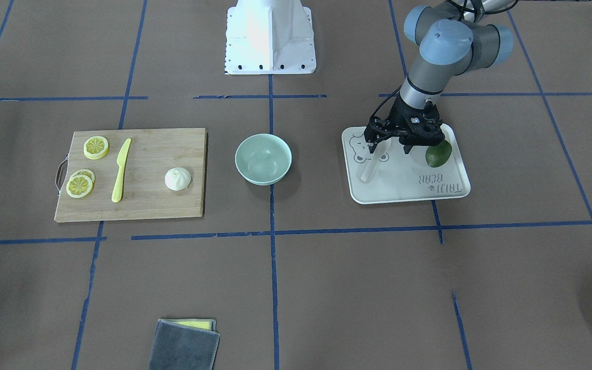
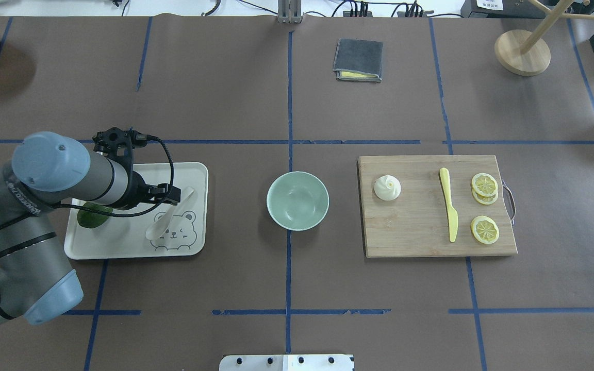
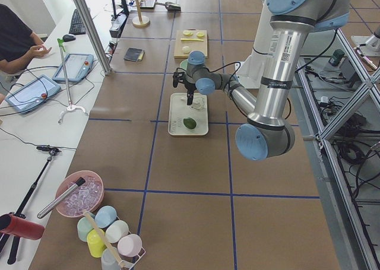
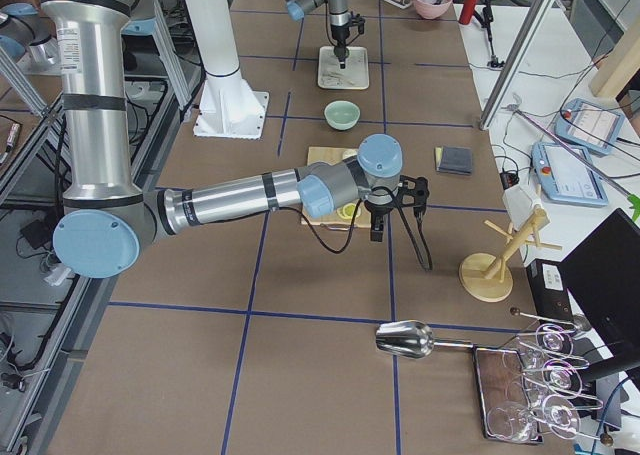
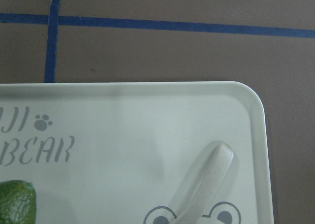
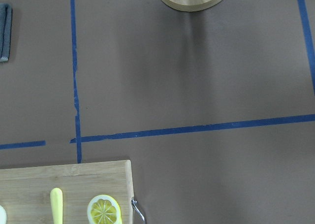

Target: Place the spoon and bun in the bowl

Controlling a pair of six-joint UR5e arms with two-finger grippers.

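The off-white spoon (image 1: 370, 167) lies on the white bear-printed tray (image 1: 404, 187), its handle pointing away from the robot; it also shows in the overhead view (image 2: 165, 221) and the left wrist view (image 5: 211, 179). My left gripper (image 1: 390, 149) hovers open just above the spoon's scoop end, holding nothing. The white bun (image 1: 178, 179) sits on the wooden cutting board (image 1: 147, 200). The mint-green bowl (image 1: 263, 158) stands empty between board and tray. My right gripper (image 4: 383, 225) hangs past the board's far side; I cannot tell whether it is open.
A dark green avocado (image 1: 439, 154) lies on the tray beside the left gripper. A yellow knife (image 1: 120, 169) and lemon slices (image 1: 95, 147) share the board. A folded grey cloth (image 2: 358, 60) and a wooden stand (image 2: 522, 51) are at the far edge.
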